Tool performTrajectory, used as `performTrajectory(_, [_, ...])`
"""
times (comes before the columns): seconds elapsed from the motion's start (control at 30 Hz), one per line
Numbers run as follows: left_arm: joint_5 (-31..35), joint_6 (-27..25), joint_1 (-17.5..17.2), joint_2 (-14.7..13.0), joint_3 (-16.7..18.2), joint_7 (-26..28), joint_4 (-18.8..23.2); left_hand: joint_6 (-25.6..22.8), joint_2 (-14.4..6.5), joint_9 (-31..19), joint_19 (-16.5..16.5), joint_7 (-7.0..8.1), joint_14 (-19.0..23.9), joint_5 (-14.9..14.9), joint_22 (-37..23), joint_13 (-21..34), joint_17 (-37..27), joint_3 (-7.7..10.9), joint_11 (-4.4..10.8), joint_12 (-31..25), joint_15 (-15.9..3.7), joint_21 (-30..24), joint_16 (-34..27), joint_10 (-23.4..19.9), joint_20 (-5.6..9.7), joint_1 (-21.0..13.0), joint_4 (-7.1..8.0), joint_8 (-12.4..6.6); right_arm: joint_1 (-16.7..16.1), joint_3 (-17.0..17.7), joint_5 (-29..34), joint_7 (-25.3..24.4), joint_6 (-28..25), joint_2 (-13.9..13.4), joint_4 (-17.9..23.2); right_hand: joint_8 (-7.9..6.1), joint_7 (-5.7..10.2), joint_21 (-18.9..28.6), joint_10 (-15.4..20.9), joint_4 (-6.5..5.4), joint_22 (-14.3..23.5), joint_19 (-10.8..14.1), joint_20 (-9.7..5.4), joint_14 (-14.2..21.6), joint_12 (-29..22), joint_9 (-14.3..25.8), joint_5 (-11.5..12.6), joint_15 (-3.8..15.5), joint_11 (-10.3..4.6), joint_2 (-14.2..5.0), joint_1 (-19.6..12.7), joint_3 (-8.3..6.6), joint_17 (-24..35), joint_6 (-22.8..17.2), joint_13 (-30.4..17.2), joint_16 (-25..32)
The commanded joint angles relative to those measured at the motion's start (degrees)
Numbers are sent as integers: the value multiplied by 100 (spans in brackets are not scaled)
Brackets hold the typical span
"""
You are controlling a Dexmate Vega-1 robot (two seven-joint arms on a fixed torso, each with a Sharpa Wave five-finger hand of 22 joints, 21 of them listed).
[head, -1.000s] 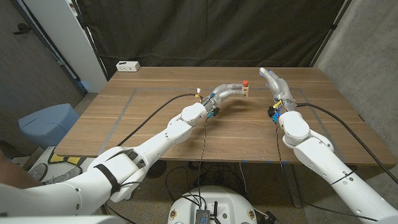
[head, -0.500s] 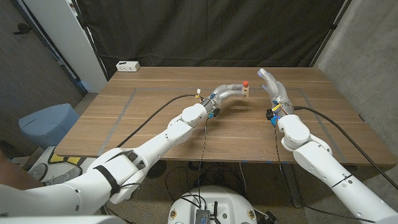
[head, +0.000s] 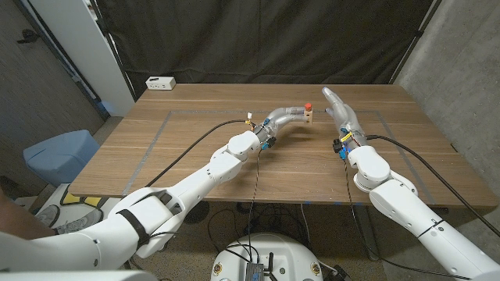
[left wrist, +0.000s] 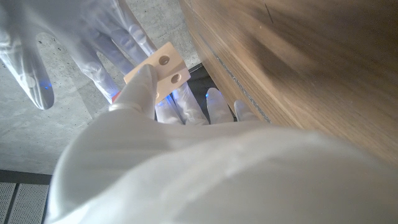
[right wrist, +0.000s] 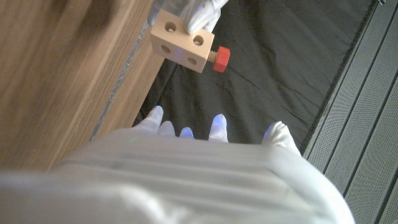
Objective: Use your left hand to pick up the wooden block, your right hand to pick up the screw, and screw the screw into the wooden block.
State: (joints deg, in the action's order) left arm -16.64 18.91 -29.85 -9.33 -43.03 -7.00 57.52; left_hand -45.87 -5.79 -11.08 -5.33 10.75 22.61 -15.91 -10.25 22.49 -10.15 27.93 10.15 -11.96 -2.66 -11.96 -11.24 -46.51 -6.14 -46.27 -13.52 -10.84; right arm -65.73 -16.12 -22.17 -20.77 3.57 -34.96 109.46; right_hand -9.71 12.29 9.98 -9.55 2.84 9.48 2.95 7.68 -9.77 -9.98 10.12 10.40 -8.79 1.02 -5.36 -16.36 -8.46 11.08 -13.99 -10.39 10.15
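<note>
My left hand (head: 291, 112) holds a small pale wooden block (head: 310, 116) well above the table's far middle. A red-headed screw (head: 308, 104) sticks out of the block's top. In the right wrist view the block (right wrist: 182, 36) shows four round holes, with the screw (right wrist: 221, 58) seated in one side and the left hand's fingers (right wrist: 200, 9) pinching it. My right hand (head: 338, 107) stands just right of the block, fingers spread and holding nothing. The left wrist view shows the block (left wrist: 159, 68) at my fingertips and the right hand (left wrist: 43, 43) behind it.
The wooden table (head: 195, 156) carries faint tape lines. A white power strip (head: 160, 82) lies at its far left corner. A blue bin (head: 61, 153) stands on the floor left of the table. Cables run along both forearms.
My right hand has drifted a little left, closer to the block. The left hand, block and screw have stayed in place.
</note>
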Motion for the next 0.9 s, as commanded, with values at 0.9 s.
performTrajectory(0.9, [31, -168, 20, 9, -47, 28, -25, -458, -301, -25, -31, -330, 45, -24, -32, 30, 2, 398, 7, -39, 9, -9, -27, -61, -27, 225, 419, -49, -77, -176, -76, -149, -419, -304, 250, -165, -470, 85, -269, 11, 27, -81, 194, -379, -71, 11, 29, -4, 55, -1, 124, -20, -6, -454, 2, 68])
